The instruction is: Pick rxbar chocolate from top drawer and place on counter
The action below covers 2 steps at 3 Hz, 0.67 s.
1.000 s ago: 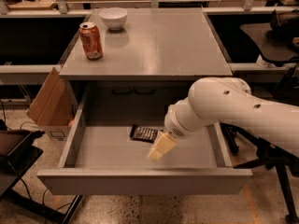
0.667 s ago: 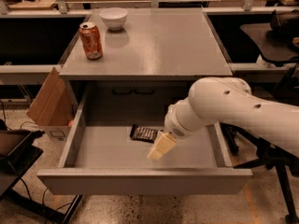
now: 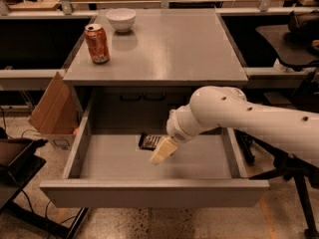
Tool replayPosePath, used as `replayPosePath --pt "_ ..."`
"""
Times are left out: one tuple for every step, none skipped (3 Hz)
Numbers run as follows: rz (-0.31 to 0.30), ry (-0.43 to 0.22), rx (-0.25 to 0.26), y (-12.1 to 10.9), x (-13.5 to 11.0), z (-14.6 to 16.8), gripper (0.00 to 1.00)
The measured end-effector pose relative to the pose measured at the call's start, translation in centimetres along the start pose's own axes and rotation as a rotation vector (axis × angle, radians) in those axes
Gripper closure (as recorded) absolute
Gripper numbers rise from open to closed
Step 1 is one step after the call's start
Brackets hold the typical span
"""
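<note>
One dark-wrapped flat rxbar chocolate [image 3: 148, 141] at frame centre; pale gripper [image 3: 163, 151] just lower-right, aperture unclear. Centre over bar before closing.

— Any lettering legible?
— None I can read. The soda can [image 3: 97, 44] on the counter [image 3: 169, 49] has pale marks on orange-red, too blurred to read. The rxbar chocolate [image 3: 148, 141] in the top drawer [image 3: 149, 193] has pale print on a dark wrapper, unreadable.
— And your gripper?
— My gripper [image 3: 162, 152] hangs over the drawer floor, just beside the bar.
</note>
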<state>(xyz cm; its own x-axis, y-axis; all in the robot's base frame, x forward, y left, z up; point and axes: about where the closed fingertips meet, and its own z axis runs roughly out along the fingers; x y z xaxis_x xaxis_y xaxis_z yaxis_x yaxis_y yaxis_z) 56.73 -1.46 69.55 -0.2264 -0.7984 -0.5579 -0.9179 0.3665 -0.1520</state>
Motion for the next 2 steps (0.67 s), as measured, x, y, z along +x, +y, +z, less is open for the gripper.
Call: replayPosePath --pt "-0.007 0.042 -0.002 -0.7 1.5 3.7 0.0" --pt "0.002 0.062 -0.008 -1.1 2.7 6.2 0.0"
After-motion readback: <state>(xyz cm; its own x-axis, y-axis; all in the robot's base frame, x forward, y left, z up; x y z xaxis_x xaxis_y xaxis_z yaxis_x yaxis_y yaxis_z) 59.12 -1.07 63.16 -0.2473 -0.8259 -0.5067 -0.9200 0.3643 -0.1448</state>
